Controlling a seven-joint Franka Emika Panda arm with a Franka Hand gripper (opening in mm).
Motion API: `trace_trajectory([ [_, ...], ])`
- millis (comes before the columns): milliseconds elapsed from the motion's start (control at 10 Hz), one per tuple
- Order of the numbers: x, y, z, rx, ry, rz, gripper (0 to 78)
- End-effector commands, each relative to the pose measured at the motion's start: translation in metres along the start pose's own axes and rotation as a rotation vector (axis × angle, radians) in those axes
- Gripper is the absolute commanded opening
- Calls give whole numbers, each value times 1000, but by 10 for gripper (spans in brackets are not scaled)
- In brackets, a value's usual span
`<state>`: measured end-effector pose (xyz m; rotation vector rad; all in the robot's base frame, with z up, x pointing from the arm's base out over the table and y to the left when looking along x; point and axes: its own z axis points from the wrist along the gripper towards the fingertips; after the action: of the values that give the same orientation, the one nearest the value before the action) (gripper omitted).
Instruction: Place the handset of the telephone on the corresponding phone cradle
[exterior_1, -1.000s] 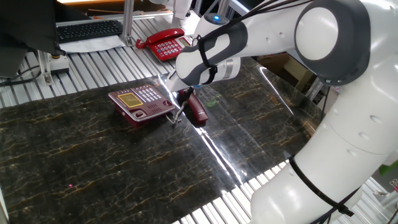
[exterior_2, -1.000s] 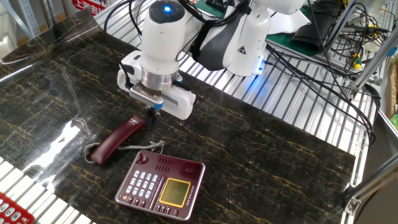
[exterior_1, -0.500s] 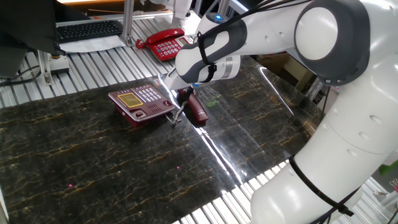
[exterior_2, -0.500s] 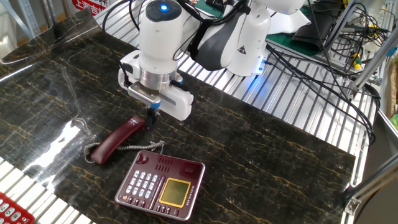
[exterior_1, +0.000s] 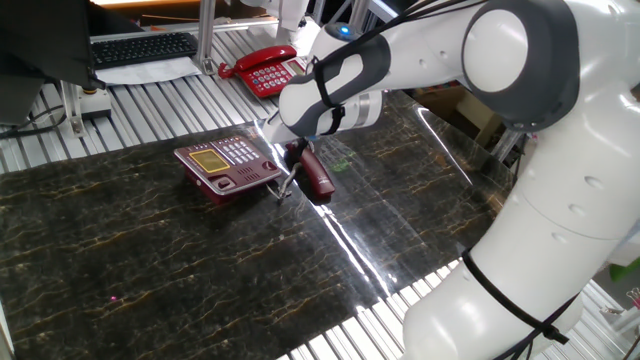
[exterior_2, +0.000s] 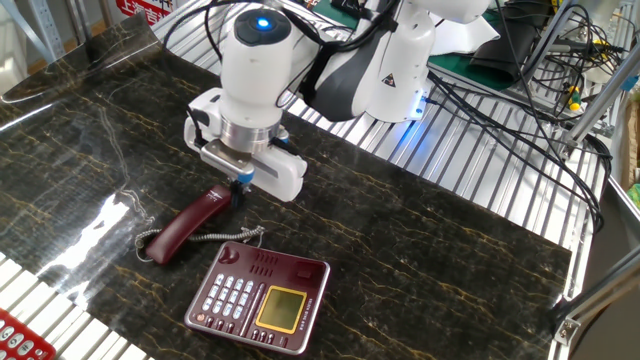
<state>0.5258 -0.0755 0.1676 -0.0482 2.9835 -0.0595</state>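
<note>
The dark maroon handset (exterior_1: 318, 178) (exterior_2: 188, 223) lies flat on the dark marble table, just beside the telephone (exterior_1: 225, 163) (exterior_2: 262, 295), a dark red base with a yellowish display and pale keys. Its thin coiled cord (exterior_2: 226, 236) runs toward the base. The phone cradle (exterior_1: 247, 181) (exterior_2: 272, 262), the strip on the side facing the handset, holds nothing. My gripper (exterior_1: 294, 153) (exterior_2: 239, 184) points down over the handset's end nearest the arm. The fingers are well above that end, and their gap is hidden.
A brighter red telephone (exterior_1: 264, 70) sits on the slatted metal bench behind the marble top, near a black keyboard (exterior_1: 140, 47). The arm's base and cables (exterior_2: 470, 90) crowd the far side. A transparent sheet (exterior_1: 450, 150) lies on the marble's right part.
The gripper has shifted slightly along the handset's end. The handset and the telephone have not moved.
</note>
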Motion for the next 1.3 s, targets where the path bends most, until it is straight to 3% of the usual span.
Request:
trace_trajectory([
  [100,-9,-10,-5,0,2,31,0],
  [600,-7,-21,15,-7,-22,32,0],
  [800,-7,-21,15,-49,13,9,0],
  [1300,-7,-21,15,-48,58,49,0],
])
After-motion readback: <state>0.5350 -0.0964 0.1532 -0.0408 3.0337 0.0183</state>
